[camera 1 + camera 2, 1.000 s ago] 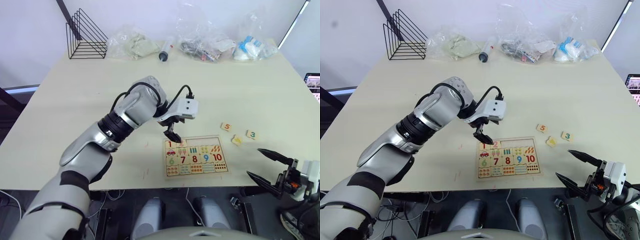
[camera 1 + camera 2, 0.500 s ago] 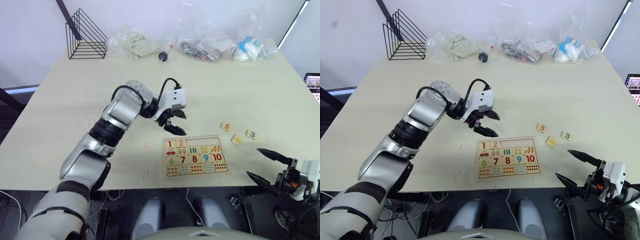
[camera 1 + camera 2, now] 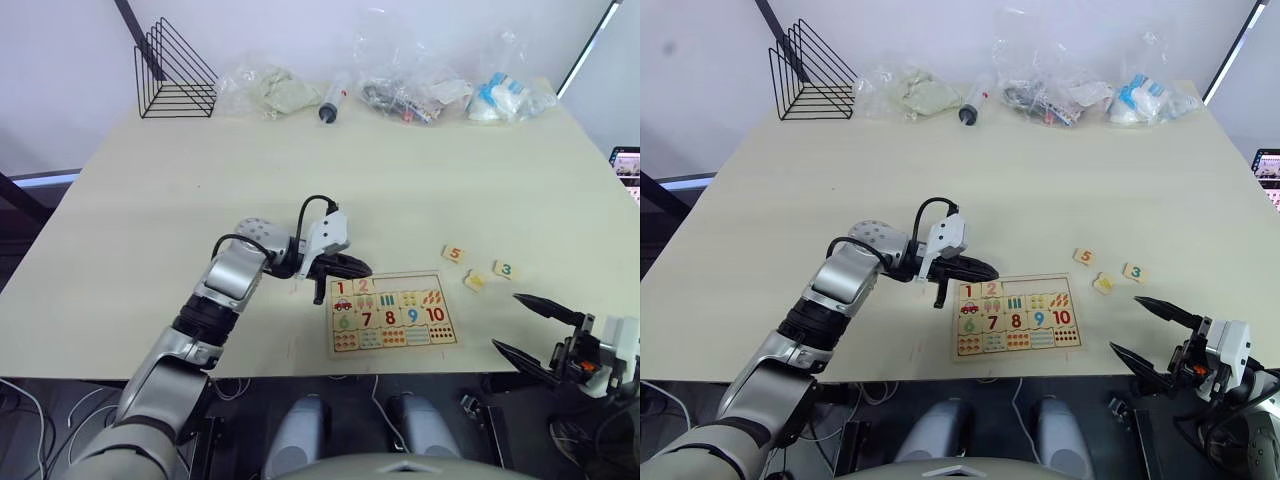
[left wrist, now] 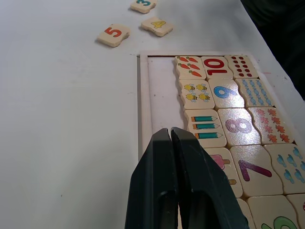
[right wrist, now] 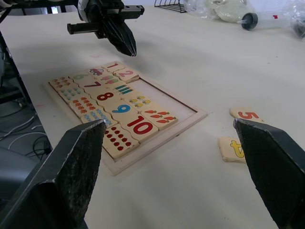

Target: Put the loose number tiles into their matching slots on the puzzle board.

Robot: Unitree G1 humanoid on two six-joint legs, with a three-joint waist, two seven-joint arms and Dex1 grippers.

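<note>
Hovering L gripper [image 3: 358, 268] just above puzzle board [image 3: 392, 340] top-left corner.

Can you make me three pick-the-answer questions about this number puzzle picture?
1. Where are the loose number tiles lying?
A. on the table right of the puzzle board
B. inside the wire rack
C. on the floor

2. How many tiles lie off the board?
A. one
B. three
C. five

3. How is the left gripper?
A. open
B. shut on a tile
C. shut, holding nothing

Answers:
1 A: tiles 5, 3 and 4 lie on the table beside the puzzle board.
2 B: only those three.
3 C: the left gripper has its fingers pressed together, empty.
</note>
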